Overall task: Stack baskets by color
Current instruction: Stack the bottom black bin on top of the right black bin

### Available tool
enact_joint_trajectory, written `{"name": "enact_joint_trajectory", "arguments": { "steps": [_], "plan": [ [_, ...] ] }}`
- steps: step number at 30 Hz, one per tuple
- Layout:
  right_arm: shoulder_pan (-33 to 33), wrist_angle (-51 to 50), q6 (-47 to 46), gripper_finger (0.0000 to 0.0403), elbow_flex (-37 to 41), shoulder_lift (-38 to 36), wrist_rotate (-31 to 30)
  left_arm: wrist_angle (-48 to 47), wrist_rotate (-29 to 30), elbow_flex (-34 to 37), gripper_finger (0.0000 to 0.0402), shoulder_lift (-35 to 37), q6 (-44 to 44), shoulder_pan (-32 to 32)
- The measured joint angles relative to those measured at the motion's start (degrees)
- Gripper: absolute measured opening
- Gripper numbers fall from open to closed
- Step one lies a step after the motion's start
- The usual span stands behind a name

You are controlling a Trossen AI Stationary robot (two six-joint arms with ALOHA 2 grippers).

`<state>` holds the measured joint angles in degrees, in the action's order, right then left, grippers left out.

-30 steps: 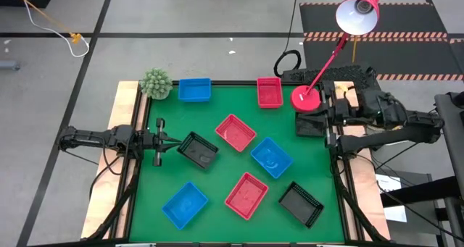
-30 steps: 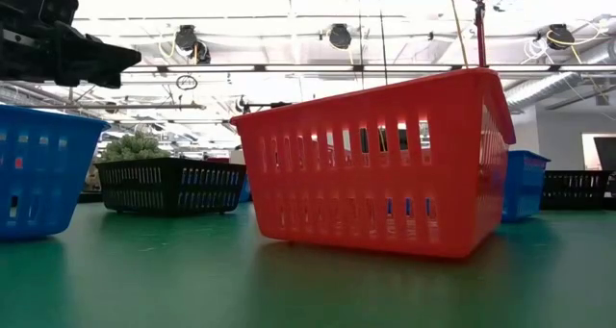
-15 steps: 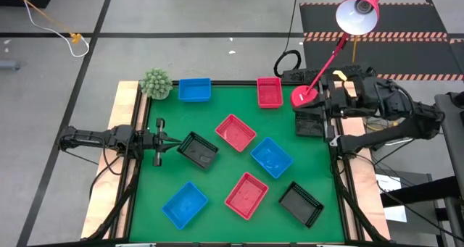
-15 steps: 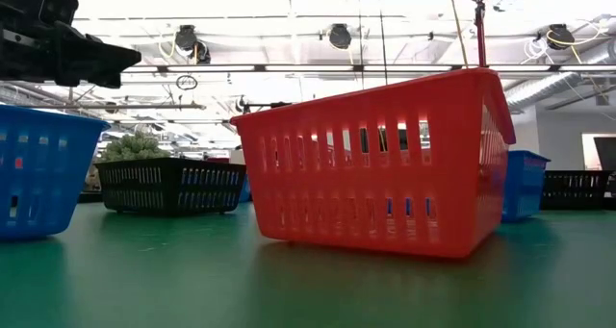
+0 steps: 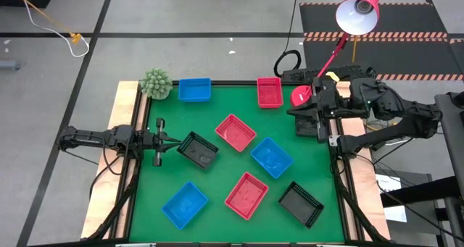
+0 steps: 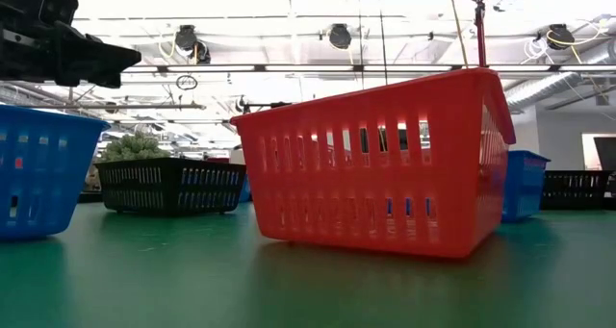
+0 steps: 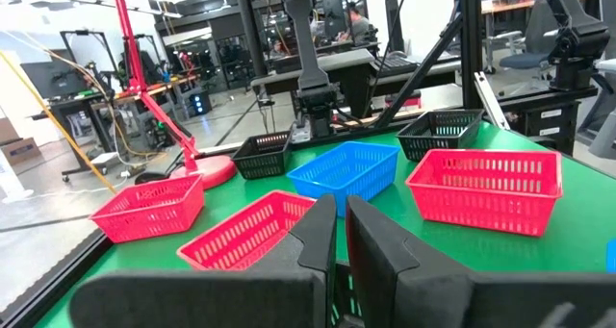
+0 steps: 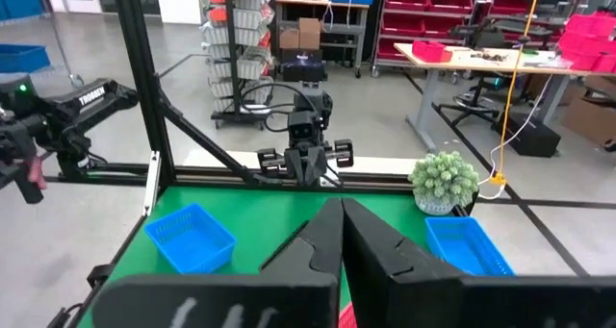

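Since no basket sits inside another, the stacking has yet to begin; all nine lie singly on the green table (image 5: pixel 217 176). Blue: one at the far edge (image 5: pixel 194 90), one right of centre (image 5: pixel 271 157), one near the front left (image 5: pixel 184 204). Red: one at the far edge (image 5: pixel 269 92), one mid-table (image 5: pixel 235 132), one toward the front (image 5: pixel 246 195). Black: one at the left-centre (image 5: pixel 198 149), one at the front right (image 5: pixel 301 203), and one at the right edge (image 5: pixel 307 122), partly covered by the right arm.

Left hand (image 5: pixel 168 142) waits at the table's left edge, just beside the left-centre black basket, fingers nearly clenched with only a thin gap, and it grasps nothing. Right hand (image 5: pixel 304 111) hovers over the right-edge black basket, fingers fully clenched and empty.

Judgement: all three colour stacks remain to be built, six placements in total. A green plant ball (image 5: pixel 155 82) and a red lamp base (image 5: pixel 303 96) stand at the far edge, outside the task.
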<state>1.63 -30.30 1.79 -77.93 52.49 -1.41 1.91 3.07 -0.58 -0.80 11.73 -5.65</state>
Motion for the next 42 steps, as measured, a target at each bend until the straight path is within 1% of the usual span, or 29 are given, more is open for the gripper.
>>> {"name": "enact_joint_trajectory", "arguments": {
  "steps": [5, 11, 15, 19, 22, 26, 32, 35, 42],
  "plan": [
    [-0.03, 0.00, 0.75, 0.0000, 0.00, 0.00, -0.33, 1.76, 0.00, 0.00, 0.0031, 0.02, -1.42, 0.00],
    [-0.04, -0.04, 2.25, 0.0000, 0.00, 0.00, -0.39, 4.63, 0.01, 0.00, 0.0031, 0.00, -10.04, 0.00],
    [-0.04, -0.31, 2.53, 0.0000, 0.00, -0.02, -0.44, 7.34, 0.04, 0.01, 0.0031, 0.00, -18.21, 0.00],
    [-0.04, -2.41, 2.59, 0.0000, 0.00, -0.02, -0.44, 6.91, 0.06, -1.51, 0.0030, -0.32, -19.21, -0.01],
    [-0.04, -3.93, 2.57, 0.0000, 0.00, -0.02, -0.44, 6.29, 2.05, -4.26, 0.0030, -2.15, -19.28, -0.02],
    [-0.04, -5.32, 2.57, 0.0000, 0.00, -0.04, -0.44, 3.10, 5.25, -10.47, 0.0030, -6.46, -18.45, -0.02],
    [-0.04, -5.31, 2.39, 0.0000, 0.00, -0.04, -0.44, -9.80, 5.39, -24.08, 0.0030, -14.83, -18.22, -0.02],
    [-0.04, -5.29, 2.37, 0.0000, 0.00, -0.02, -0.38, -14.56, 5.37, -31.28, 0.0030, -19.19, -18.05, -0.02],
    [-0.04, -5.16, 2.37, 0.0000, 0.00, -0.03, -0.31, -18.10, 4.85, -46.37, 0.0030, -29.15, -18.08, -0.07]
  ]
}}
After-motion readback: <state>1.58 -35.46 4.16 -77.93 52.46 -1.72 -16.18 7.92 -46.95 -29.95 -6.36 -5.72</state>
